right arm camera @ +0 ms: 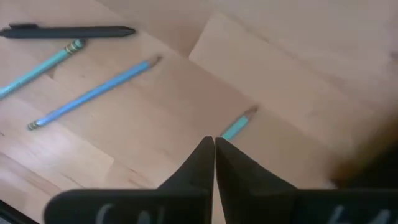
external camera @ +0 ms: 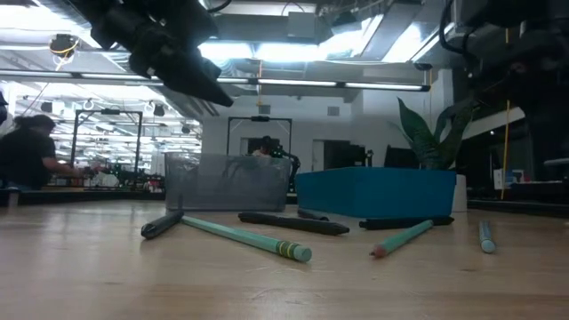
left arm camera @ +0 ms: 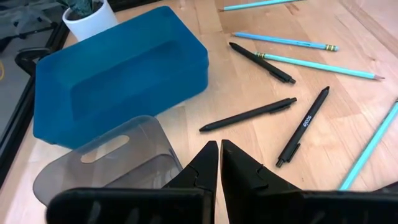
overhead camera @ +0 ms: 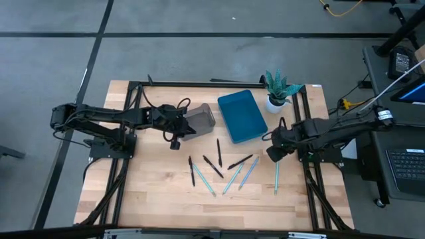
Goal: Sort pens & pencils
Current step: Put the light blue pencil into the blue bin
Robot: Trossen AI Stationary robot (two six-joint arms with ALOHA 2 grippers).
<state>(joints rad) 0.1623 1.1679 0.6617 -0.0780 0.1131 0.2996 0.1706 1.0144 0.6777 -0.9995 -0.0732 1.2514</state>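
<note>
Where the wooden surface [overhead camera: 159,196] runs toward its near edge, pens & pencils [overhead camera: 219,169] scattered in a loose fan across the middle: black sticks [left arm camera: 249,114] lying between and beside the light blue ones [overhead camera: 232,178], none stacked, one light blue stick [overhead camera: 276,178] set apart toward the right edge. Behind them, toward the far edge, a blue tray [overhead camera: 242,116] lying open side up, with a clear grey bin [overhead camera: 201,119] just beside it on the left and a small potted plant [overhead camera: 279,89] in a white pot near the far right corner. Left gripper [overhead camera: 176,139] hanging above the surface just in front of the grey bin, fingers pressed together, holding nothing. Right gripper [overhead camera: 272,154] poised near the right edge, above the lone light blue stick, fingers likewise pressed together and empty. Black frame rails [overhead camera: 126,153] and cables along both side edges. Beyond the surface, a lit room with a person [external camera: 27,156] seated far off.
</note>
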